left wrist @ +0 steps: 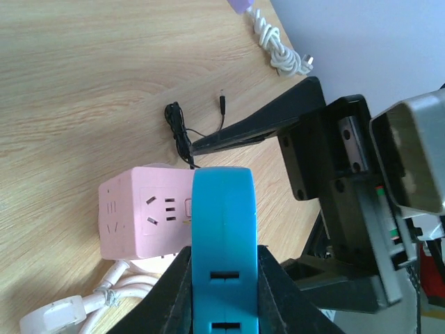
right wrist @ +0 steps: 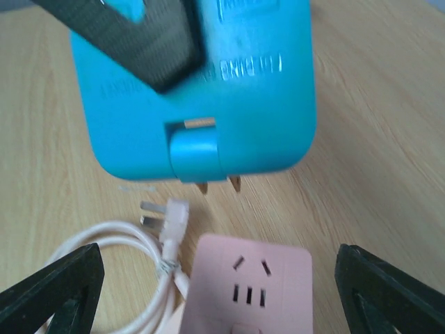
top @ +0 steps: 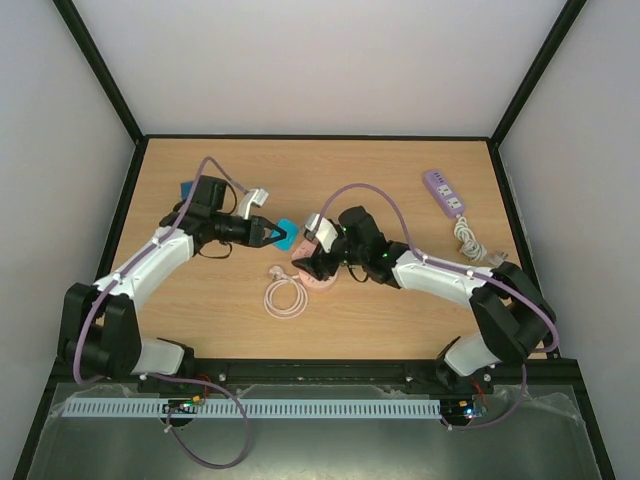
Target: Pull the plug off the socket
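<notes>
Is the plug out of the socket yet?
Done: the plug hangs clear of the pink socket, prongs bare. In hand: the left gripper grips the plug; the right gripper straddles the socket, open. Left: probably only setting the plug down.

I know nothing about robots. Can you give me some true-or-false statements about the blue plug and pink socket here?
1. The blue plug is out of the pink socket, prongs showing. True.
2. The right gripper holds the plug. False: the left gripper clamps it; the right stands open astride the socket.
3. The socket's white cord lies stretched straight. False: it is coiled.
4. A purple power strip lies at the far right of the table. True.
</notes>
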`<state>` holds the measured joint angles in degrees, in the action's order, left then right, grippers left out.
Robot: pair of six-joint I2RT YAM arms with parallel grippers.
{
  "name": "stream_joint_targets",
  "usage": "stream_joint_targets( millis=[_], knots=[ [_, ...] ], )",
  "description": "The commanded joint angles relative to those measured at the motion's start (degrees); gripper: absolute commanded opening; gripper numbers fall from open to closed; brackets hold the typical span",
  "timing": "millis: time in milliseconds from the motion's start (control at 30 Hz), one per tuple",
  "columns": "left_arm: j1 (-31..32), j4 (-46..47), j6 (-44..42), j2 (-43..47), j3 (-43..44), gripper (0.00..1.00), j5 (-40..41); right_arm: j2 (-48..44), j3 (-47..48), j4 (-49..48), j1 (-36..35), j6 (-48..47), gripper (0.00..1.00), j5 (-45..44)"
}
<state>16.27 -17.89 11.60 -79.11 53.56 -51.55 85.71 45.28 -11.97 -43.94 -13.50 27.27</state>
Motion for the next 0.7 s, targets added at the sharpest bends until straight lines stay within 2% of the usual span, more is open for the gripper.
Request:
stream_joint_targets(
  millis=[0, 167, 333, 667],
  knots=[
    [-1.6, 2.1, -1.3, 3.3, -1.2, 0.03, -4.3, -2.3, 4.8, 8.5, 0.2, -1.0, 0.89, 6.0],
    [-3.1, 0.1, -9.9, 7.3, -1.8, 0.08, -8.1, -2.2, 10.0, 19.6, 3.4, -2.7, 0.88, 18.6],
    [-2.9, 0.4, -13.9, 12.6, -3.5, 0.08, -8.4, -2.0, 14.4, 26.7, 8.3, -0.5, 0.85, 32.8],
    [2.3, -5.7, -24.9, 17.4, -2.5, 0.07, -8.0, -6.2, 20.2, 25.6, 8.6, 6.3, 0.72, 38.9]
  ],
)
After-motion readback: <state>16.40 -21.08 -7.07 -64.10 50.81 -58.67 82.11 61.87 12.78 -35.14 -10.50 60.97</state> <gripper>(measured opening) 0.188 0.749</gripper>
